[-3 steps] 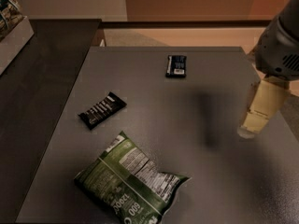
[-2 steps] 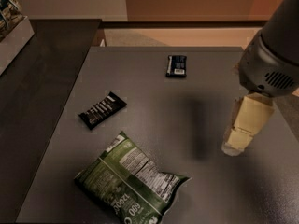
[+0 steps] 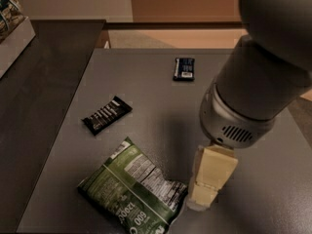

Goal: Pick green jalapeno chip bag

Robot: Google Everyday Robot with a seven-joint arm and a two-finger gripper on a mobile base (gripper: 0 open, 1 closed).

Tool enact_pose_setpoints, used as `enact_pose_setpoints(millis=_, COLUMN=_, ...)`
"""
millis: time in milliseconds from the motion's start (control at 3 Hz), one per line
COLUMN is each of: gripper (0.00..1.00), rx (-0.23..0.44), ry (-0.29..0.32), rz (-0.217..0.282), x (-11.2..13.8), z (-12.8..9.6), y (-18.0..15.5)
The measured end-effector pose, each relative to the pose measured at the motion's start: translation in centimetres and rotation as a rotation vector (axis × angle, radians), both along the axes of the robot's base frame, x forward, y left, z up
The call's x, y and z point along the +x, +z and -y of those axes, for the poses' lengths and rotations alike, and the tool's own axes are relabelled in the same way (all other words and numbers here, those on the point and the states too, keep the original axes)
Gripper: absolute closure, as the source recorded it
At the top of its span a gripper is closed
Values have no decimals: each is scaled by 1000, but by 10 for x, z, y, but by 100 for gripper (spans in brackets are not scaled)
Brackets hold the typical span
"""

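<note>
The green jalapeno chip bag point(image 3: 132, 191) lies flat on the grey table point(image 3: 146, 87) near its front edge, white nutrition panel facing up. My gripper point(image 3: 204, 186) hangs from the large grey arm at the right and sits just to the right of the bag's right edge, close above the table. Its cream-coloured fingers point(image 3: 210, 172) point down and toward the camera.
A black wrapped bar point(image 3: 106, 114) lies left of centre on the table. A dark blue bar point(image 3: 184, 68) lies at the back. A darker counter point(image 3: 44, 96) adjoins on the left, with a white box of snacks point(image 3: 12, 26) at its far corner.
My arm and gripper have moved left and toward the front of the table, from the right side to right next to the chip bag. The bag and bars have not moved.
</note>
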State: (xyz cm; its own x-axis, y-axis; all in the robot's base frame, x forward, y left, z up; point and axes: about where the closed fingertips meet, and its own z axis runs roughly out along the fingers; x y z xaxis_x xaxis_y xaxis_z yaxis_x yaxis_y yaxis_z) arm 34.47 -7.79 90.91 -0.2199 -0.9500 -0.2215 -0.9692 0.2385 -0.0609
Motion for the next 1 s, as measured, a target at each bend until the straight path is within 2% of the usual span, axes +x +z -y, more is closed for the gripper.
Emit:
enact_pose_setpoints(millis=333, gripper=0, rx=4, ry=39, rz=-12, x=-18, z=-42, y=-13)
enact_pose_setpoints(millis=667, gripper=0, rx=24, ry=77, rz=-15, x=-26, z=-80, y=-24)
enact_pose_setpoints(millis=1000, gripper=0, rx=36, ry=97, rz=-29, x=-26, z=-105, y=-40)
